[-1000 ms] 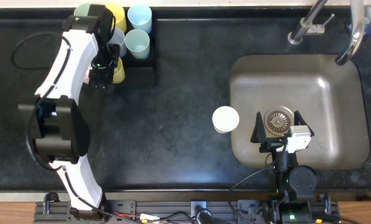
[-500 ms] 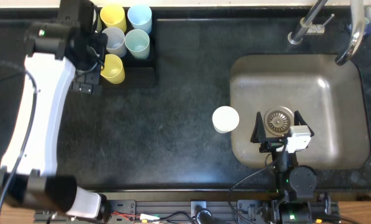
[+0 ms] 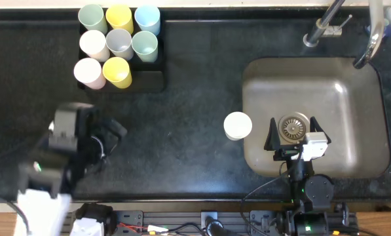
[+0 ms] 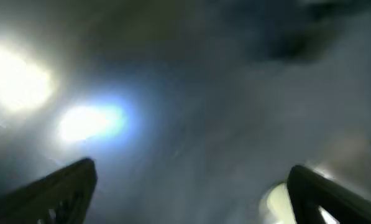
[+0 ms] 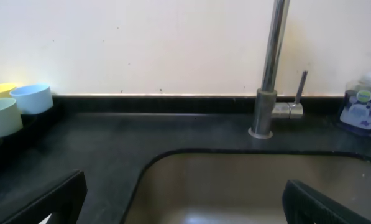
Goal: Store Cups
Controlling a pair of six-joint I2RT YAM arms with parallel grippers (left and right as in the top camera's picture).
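Two grippers are in view, both spread wide with nothing between the fingers. The right gripper (image 3: 293,134) hangs over the sink (image 3: 352,98), its fingers on either side of the drain (image 3: 293,126). Just to its left, a lone white cup (image 3: 238,125) stands on the black counter (image 3: 182,151) by the sink's rim, clear of the fingers. Ahead of this gripper, past the sink's far edge, rises the faucet (image 5: 272,68), with a blue soap bottle (image 5: 362,106) off to the right against the wall.

The left gripper (image 3: 109,133) is over bare counter close to the robot's side, and its wrist view is too blurred to show more than two dark, separated fingers (image 4: 61,193). Well ahead of it, near the back wall, sits the black tray (image 3: 149,80) holding eight upright cups. The nearest row to the gripper has a pink cup (image 3: 89,72) and a yellow cup (image 3: 117,72), with the compartment to their right vacant. Behind them stand a cream cup (image 3: 93,44), a grey cup (image 3: 120,42) and a teal cup (image 3: 145,44). The farthest row holds a green cup (image 3: 92,14), a second yellow one (image 3: 119,16) and a blue cup (image 3: 147,16).
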